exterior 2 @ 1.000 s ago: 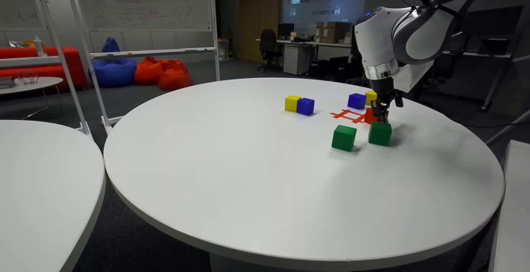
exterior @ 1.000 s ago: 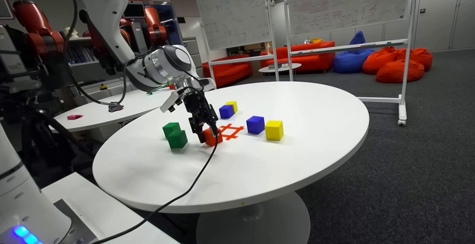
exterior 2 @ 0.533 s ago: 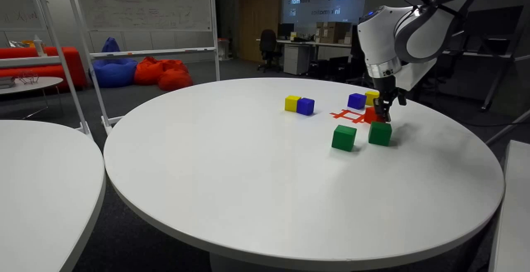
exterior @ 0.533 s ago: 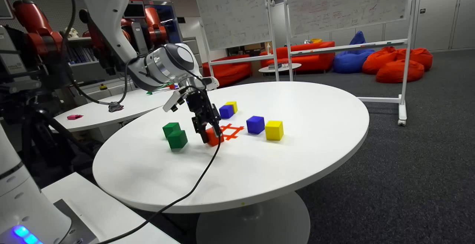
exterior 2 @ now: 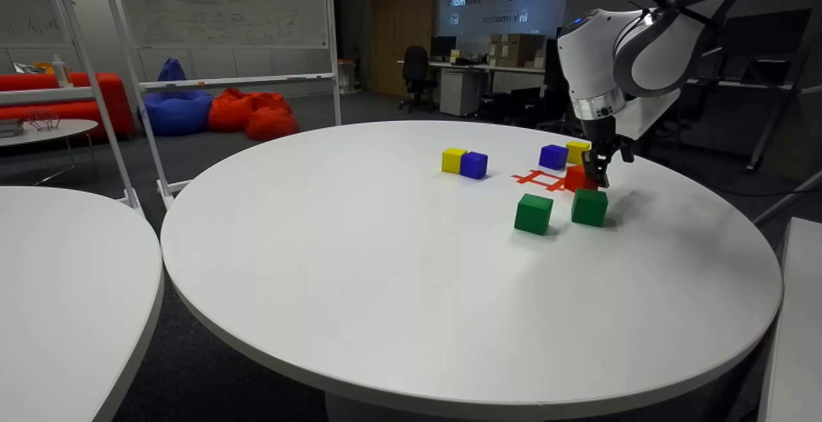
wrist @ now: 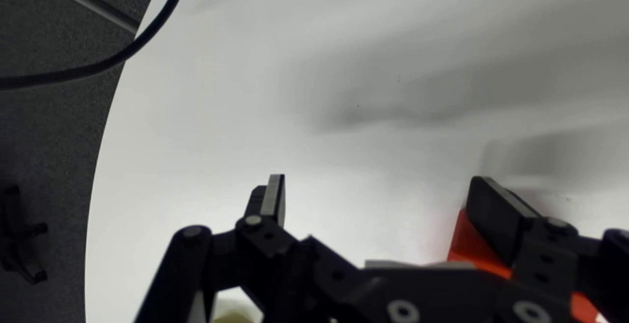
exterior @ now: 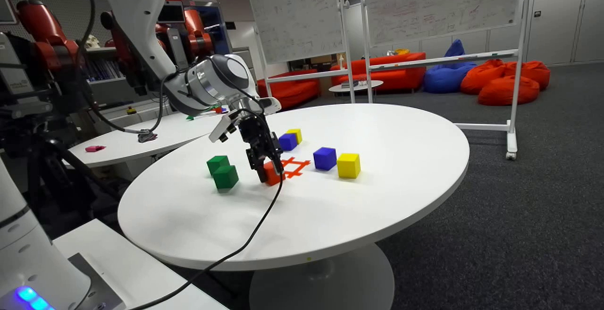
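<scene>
- The arm [exterior: 212,83] bends over the table [exterior: 358,211], wrist tilted, gripper [wrist: 378,192] low.
- Fingers stand apart, one partly hiding the red block [exterior 2: 578,178]; contact unclear.
- The block lies on the table beside red markings [exterior: 302,167].

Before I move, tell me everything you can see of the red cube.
The red cube has plain, matte-looking faces; its material can't be told. It appears to sit flat on the round white table, beside the red tape outline. In the wrist view, one finger of the open gripper partly hides it, red showing on both sides; it doesn't look clamped, but contact can't be told.
</scene>
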You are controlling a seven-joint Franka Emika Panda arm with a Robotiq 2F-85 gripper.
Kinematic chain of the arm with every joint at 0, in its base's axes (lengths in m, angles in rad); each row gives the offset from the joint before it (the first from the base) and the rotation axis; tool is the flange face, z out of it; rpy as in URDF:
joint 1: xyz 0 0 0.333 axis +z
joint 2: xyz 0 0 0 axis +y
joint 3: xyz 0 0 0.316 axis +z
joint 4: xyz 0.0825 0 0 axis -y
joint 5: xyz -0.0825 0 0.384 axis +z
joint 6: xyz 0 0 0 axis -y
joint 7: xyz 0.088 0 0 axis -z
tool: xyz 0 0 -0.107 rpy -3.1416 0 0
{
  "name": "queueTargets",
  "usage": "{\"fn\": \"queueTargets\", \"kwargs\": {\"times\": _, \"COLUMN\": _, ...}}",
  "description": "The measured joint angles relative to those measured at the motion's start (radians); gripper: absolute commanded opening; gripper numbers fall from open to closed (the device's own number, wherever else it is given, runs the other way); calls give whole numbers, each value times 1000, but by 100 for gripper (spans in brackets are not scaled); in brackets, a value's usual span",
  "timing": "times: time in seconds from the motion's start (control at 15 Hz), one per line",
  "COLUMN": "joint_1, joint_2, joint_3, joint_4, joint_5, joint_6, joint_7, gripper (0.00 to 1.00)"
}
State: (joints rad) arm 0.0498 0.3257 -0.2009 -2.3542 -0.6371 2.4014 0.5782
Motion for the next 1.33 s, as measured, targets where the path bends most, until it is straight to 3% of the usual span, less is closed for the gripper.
{"fn": "queueTargets", "kwargs": {"times": 1.33, "joint_1": 6, "joint_2": 2, "joint_3": 9, "joint_4": 37, "joint_5": -5, "joint_6": 2, "joint_7": 0, "gripper": 100}}
